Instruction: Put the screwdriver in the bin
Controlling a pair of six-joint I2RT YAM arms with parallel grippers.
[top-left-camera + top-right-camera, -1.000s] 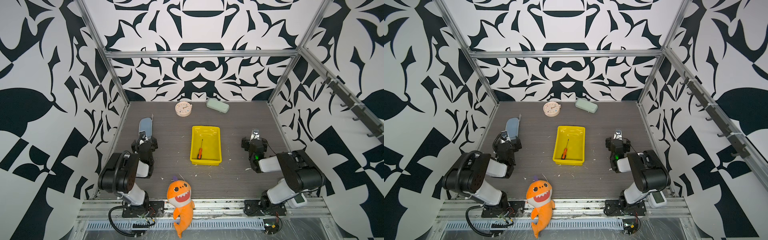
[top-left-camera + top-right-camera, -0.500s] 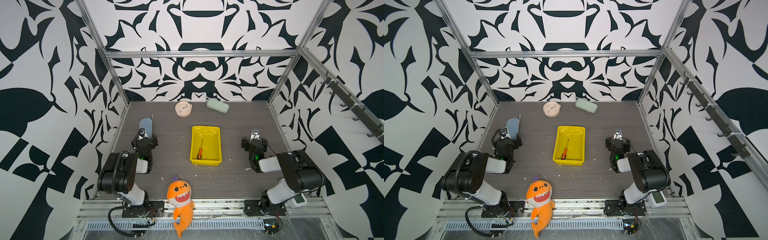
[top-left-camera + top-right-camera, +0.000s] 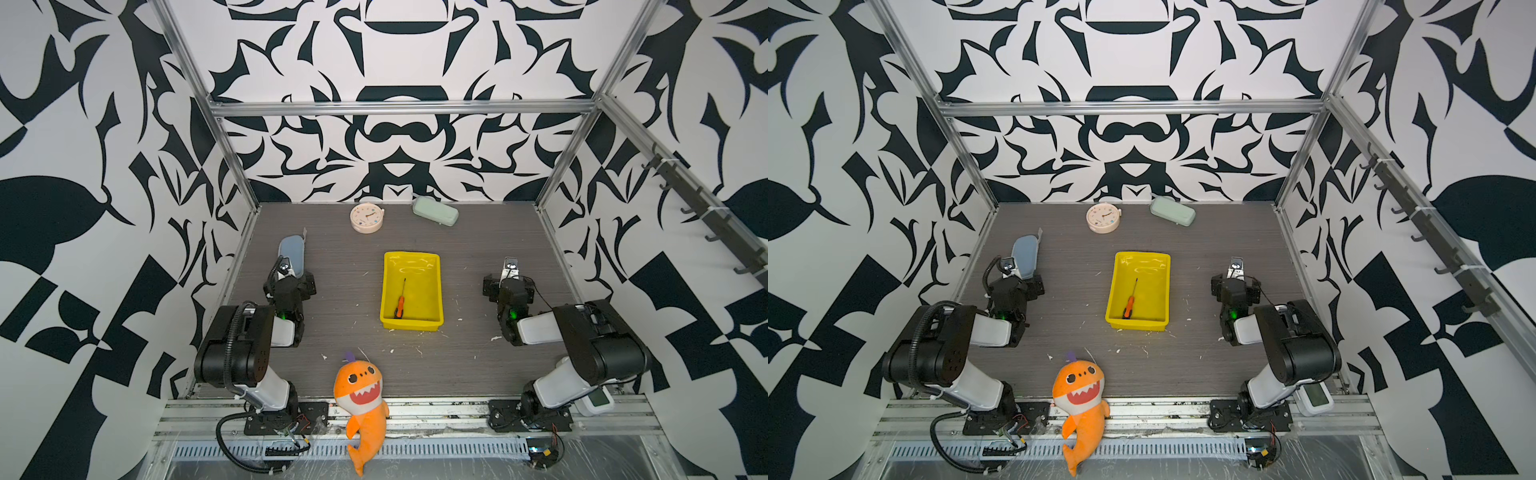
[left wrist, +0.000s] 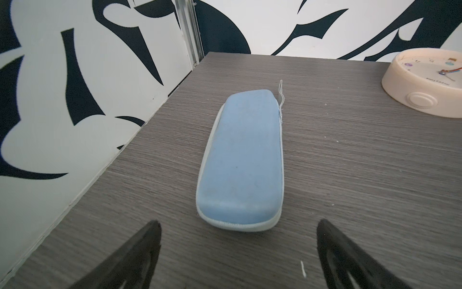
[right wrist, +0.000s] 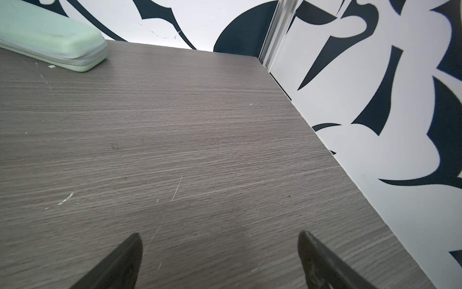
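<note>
The screwdriver point(image 3: 400, 301) point(image 3: 1130, 301), with an orange handle and a thin dark shaft, lies loose on the floor of the yellow bin point(image 3: 411, 325) point(image 3: 1138, 326) in the middle of the table. Its handle points toward the bin's near wall. My left gripper point(image 3: 289, 284) point(image 3: 1016, 289) point(image 4: 238, 222) is open and empty, low over the table to the left of the bin, just short of a blue case. My right gripper point(image 3: 509, 286) point(image 3: 1235, 289) point(image 5: 219, 234) is open and empty over bare table to the right of the bin. Neither gripper touches the bin.
A blue case point(image 3: 291, 249) point(image 4: 243, 160) lies by the left wall. A round cream clock point(image 3: 366, 217) point(image 4: 425, 82) and a pale green case point(image 3: 435, 211) point(image 5: 50, 45) sit at the back. An orange shark plush point(image 3: 361, 399) leans on the front rail. Patterned walls close in both sides.
My left gripper has shifted slightly away from the bin toward the blue case. The right arm, the bin and the screwdriver have not moved.
</note>
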